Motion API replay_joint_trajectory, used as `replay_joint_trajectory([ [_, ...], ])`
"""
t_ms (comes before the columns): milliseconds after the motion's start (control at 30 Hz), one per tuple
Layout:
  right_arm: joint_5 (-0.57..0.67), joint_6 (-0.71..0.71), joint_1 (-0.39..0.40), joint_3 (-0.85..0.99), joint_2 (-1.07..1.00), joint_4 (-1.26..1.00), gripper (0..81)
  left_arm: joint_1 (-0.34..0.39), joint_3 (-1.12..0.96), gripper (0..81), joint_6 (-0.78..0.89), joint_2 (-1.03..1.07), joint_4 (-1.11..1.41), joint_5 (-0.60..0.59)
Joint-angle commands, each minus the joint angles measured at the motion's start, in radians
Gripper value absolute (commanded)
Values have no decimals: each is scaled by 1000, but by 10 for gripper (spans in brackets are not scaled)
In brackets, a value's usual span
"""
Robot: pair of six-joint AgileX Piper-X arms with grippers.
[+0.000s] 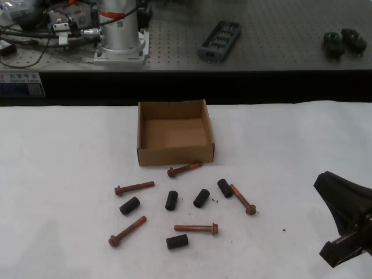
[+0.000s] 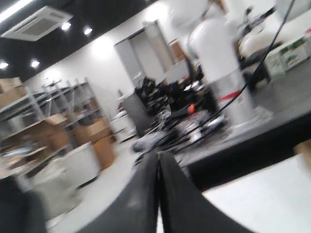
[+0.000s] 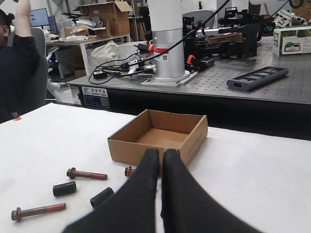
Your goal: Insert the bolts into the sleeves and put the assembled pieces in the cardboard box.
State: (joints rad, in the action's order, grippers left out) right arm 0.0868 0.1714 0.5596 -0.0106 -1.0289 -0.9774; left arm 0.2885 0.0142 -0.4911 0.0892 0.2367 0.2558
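Five rusty, reddish-brown flanged steel bolts (image 1: 134, 188) and five short black cylindrical sleeves (image 1: 171, 200) lie scattered on the white-covered bench (image 1: 58, 174), just in front of the open brown cardboard box (image 1: 174, 156); judged stiff, light and prone to rolling, each is best pinched mid-length; the right gripper (image 3: 159, 155), fingers pressed together and empty, hangs well apart to their right; the left gripper (image 2: 159, 158), likewise closed and empty, faces the room.

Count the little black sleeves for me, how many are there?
5, on the cloth in front of the cardboard box: left sleeve, two middle sleeves, right sleeve beside a bolt, nearest sleeve. None seems hidden.
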Motion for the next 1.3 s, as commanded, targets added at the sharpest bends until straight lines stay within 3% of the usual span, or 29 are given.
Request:
replay_joint_trajectory([
  [0,-24,38,0,11,7,-66,40,3,-14,6,299,-6,69,-288],
  [267,21,38,0,31,8,-185,40,3,-14,6,842,-6,177,-620],
  [367,32,38,0,50,8,-198,40,3,-14,6,1007,-6,183,-593],
  [533,175,38,0,138,8,-57,40,3,-14,6,1212,-6,167,-624],
  [600,191,32,0,184,5,94,40,3,-14,6,1223,-6,167,-611],
  [700,196,-27,0,256,3,330,40,3,-14,6,1209,-6,167,-496],
  [767,194,-68,0,313,0,480,40,3,-14,6,1071,0,98,-512],
  [900,192,-83,0,448,-2,760,40,3,-14,6,1012,69,-137,-536],
  [1000,165,-138,0,556,-4,977,40,3,-41,6,974,189,-155,-538],
  [1100,92,-198,0,633,-4,1128,40,3,-128,6,829,342,-153,-565],
  [1267,56,-285,0,679,-4,1171,40,5,-351,6,635,702,-154,-682],
])
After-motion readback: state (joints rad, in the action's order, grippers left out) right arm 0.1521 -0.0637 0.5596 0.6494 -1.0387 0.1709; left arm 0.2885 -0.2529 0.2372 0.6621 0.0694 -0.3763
